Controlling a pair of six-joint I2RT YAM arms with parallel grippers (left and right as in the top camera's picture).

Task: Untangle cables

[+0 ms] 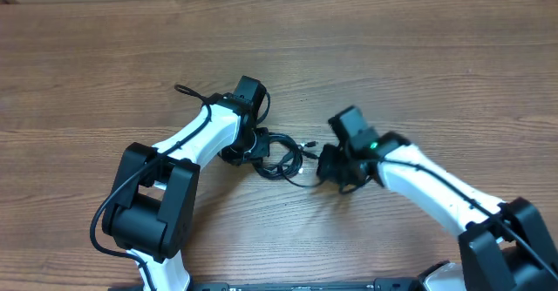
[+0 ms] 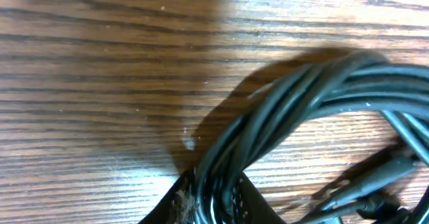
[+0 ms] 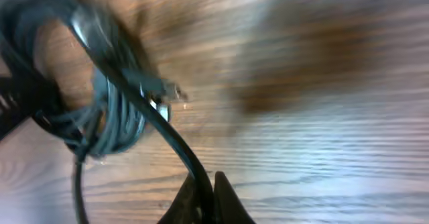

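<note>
The cables point(image 1: 281, 156) lie as a small black tangle of loops on the wooden table, between my two grippers. My left gripper point(image 1: 248, 148) is at the tangle's left side. In the left wrist view its fingers point(image 2: 179, 200) are closing on a thick bunch of cable strands point(image 2: 315, 90). My right gripper point(image 1: 325, 163) sits at the tangle's right side. In the right wrist view it point(image 3: 206, 182) is shut on a single black cable strand point(image 3: 171, 137) that runs up to the looped bundle point(image 3: 107, 117). A silver-tipped plug end point(image 3: 169, 91) sticks out of the bundle.
The wooden table point(image 1: 418, 56) stretches bare behind the arms. A thicker black wire point(image 1: 187, 91) belonging to the left arm loops out beside its wrist. Both arm bases point(image 1: 148, 208) stand at the near edge.
</note>
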